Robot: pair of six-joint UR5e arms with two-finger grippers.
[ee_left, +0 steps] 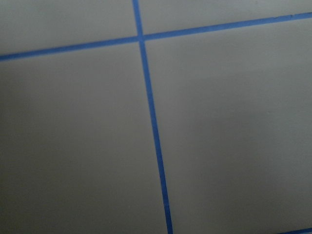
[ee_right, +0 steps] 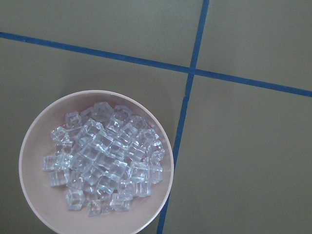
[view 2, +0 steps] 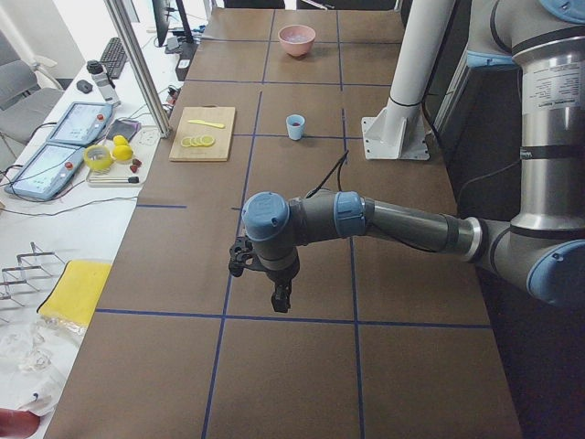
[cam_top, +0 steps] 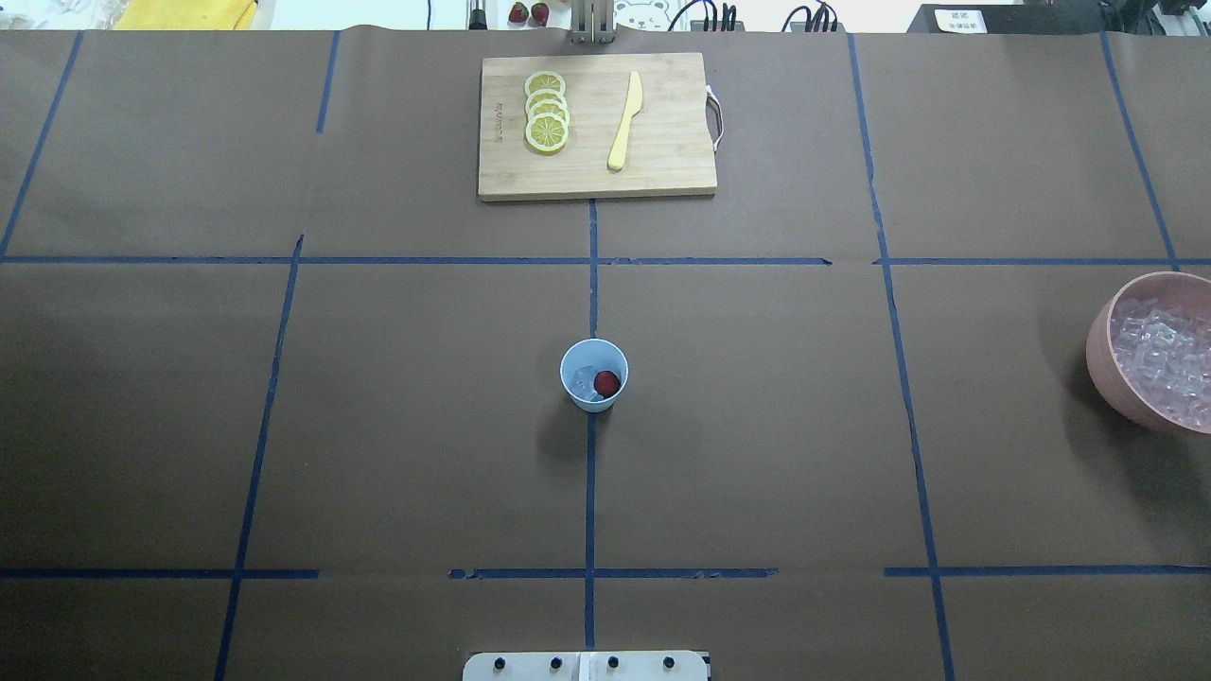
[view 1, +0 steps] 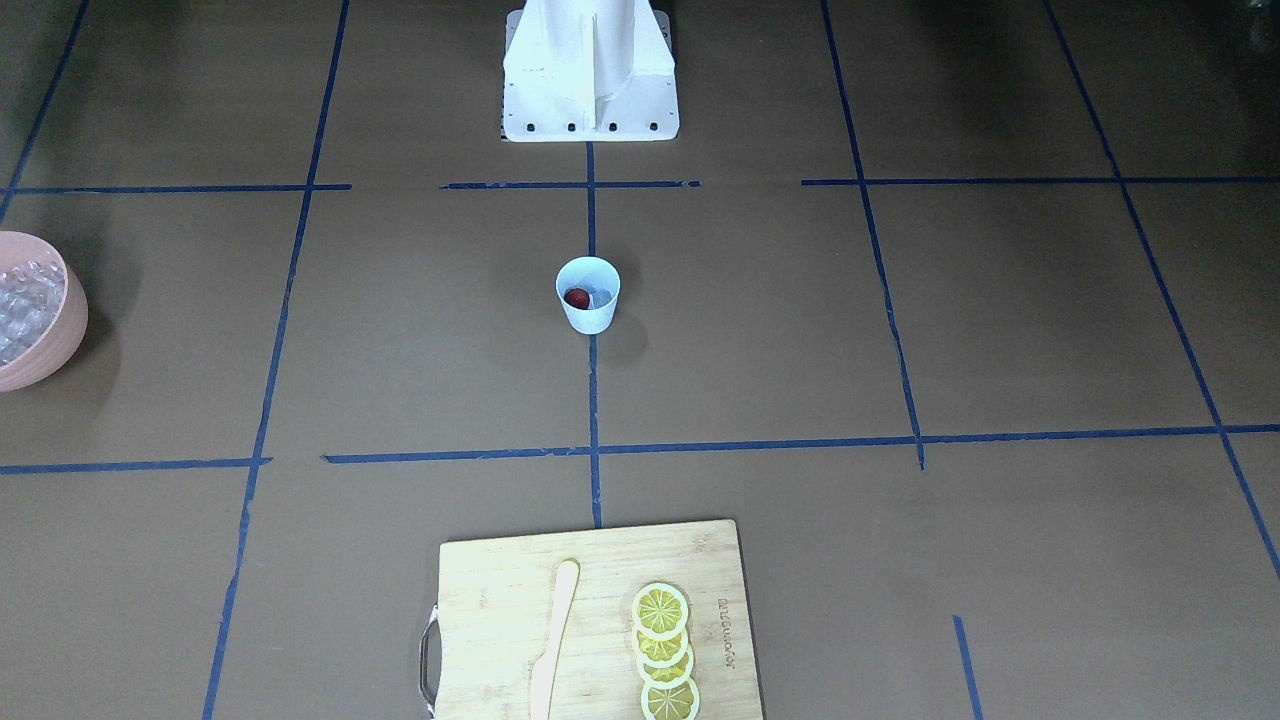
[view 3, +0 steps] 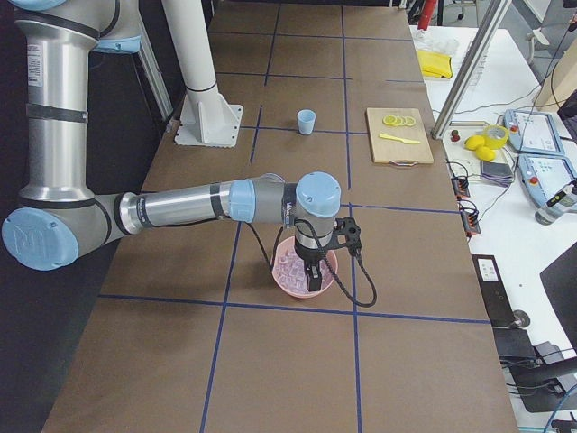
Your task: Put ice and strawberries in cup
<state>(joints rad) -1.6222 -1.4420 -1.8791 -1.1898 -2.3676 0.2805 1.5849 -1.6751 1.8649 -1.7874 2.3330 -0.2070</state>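
In the overhead view the cup [view 1: 588,317] stands upright at mid-frame, right on the centre tape line of the table [cam_top: 284,426]. The strawberry [cam_top: 606,383] lies inside it toward the right of the rim, with a little ice [cam_top: 584,376] beside it. The cup is well apart from everything else. The cutting board [cam_top: 662,161] sits at top centre near the far table edge, carrying a row of lemon slices [cam_top: 546,118] and a knife [cam_top: 624,123]. The pink bowl [ee_right: 39,195] is cut off by the right edge of the frame and is heaped with ice cubes [ee_right: 105,158].

The right gripper [view 3: 314,281] hangs over the bowl. The left gripper [view 2: 281,298] hangs above bare table near a tape crossing, far from the cup. I cannot tell whether either gripper's fingers are apart or together.
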